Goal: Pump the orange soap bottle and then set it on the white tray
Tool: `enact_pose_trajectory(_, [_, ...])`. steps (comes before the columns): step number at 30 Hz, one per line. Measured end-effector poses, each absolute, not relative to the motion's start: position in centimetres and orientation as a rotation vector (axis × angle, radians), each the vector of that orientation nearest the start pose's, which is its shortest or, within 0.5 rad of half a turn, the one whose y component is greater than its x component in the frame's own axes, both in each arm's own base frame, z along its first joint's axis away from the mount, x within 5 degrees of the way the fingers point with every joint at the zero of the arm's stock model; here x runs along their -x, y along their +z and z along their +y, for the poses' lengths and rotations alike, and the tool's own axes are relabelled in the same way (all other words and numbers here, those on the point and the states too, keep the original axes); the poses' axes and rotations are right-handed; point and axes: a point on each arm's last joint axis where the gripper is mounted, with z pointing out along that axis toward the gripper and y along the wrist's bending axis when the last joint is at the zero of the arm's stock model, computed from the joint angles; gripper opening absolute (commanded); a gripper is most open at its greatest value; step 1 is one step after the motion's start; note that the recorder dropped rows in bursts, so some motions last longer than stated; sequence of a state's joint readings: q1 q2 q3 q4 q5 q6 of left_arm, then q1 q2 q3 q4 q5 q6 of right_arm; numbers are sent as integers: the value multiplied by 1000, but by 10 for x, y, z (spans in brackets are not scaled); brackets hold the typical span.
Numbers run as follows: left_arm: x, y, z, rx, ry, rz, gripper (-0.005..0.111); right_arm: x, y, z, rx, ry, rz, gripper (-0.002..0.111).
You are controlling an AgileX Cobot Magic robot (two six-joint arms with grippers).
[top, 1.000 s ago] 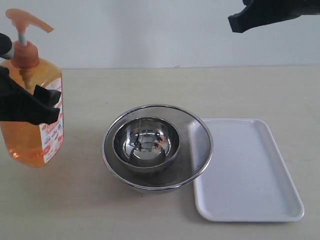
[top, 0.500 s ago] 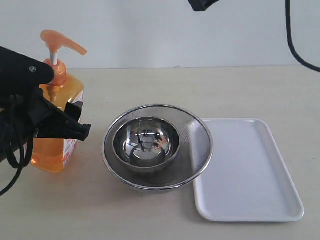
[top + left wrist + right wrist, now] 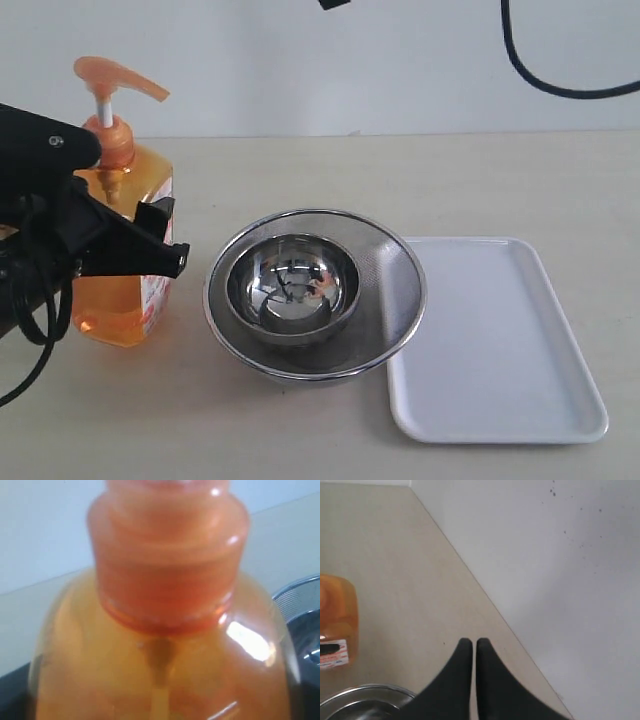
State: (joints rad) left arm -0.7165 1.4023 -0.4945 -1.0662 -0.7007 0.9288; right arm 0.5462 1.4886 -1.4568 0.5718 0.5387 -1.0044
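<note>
The orange soap bottle (image 3: pixel 118 300) stands upright at the left of the table, its pump head (image 3: pixel 115 78) up and the spout pointing right. My left gripper (image 3: pixel 150 235) is shut on the bottle's body, one black finger in front and one behind. The bottle's neck and shoulder (image 3: pixel 165 645) fill the left wrist view. The white tray (image 3: pixel 500 400) lies empty at the right. My right gripper (image 3: pixel 474 642) is shut with nothing in it, high over the table near the wall; in the exterior view only a black tip (image 3: pixel 330 3) shows at the top edge.
A small steel bowl (image 3: pixel 292 285) sits inside a larger mesh-sided steel bowl (image 3: pixel 400 300), between the bottle and the tray and touching the tray's left edge. A black cable (image 3: pixel 560 88) hangs at the upper right. A white wall stands behind the table.
The left gripper carried the bottle to the right, from the left edge toward the bowls. The right gripper moved left and up, almost out of the exterior view.
</note>
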Motion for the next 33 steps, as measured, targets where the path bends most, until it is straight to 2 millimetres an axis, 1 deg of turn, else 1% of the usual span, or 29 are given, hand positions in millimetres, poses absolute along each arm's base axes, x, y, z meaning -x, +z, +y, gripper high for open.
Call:
enact_pose_trajectory(5, [-229, 186, -127, -318, 194, 1929, 5, -285, 424, 210, 1183, 366, 1572, 0])
enact_pose_trajectory(8, [-235, 185, -134, -322, 173, 1902, 5, -285, 424, 214, 1192, 415, 1583, 0])
enact_pose_trajectory(10, [-239, 188, -140, -328, 139, 1875, 5, -286, 420, 218, 1188, 482, 1606, 0])
enact_pose_trajectory(16, [-241, 189, -142, -335, 129, 1869, 5, -286, 413, 228, 1179, 571, 1624, 0])
enact_pose_trajectory(20, [-239, 186, -143, -333, 97, 1898, 5, -288, 398, 247, 1240, 611, 1605, 0])
enact_pose_trajectory(23, [-239, 186, -144, -329, 88, 1905, 5, -296, 385, 263, 1267, 646, 1609, 0])
enact_pose_trajectory(25, [-239, 186, -144, -320, 82, 1906, 5, -300, 379, 267, 1267, 655, 1621, 0])
enact_pose_trajectory(28, [-239, 186, -145, -327, 67, 1902, 5, -306, 377, 272, 1274, 667, 1621, 0])
enact_pose_trajectory(29, [-239, 186, -147, -344, 50, 1899, 5, -306, 380, 275, 1282, 697, 1614, 0])
enact_pose_trajectory(33, [-239, 187, -150, -383, 32, 1886, 5, -304, 381, 284, 1321, 757, 1602, 0])
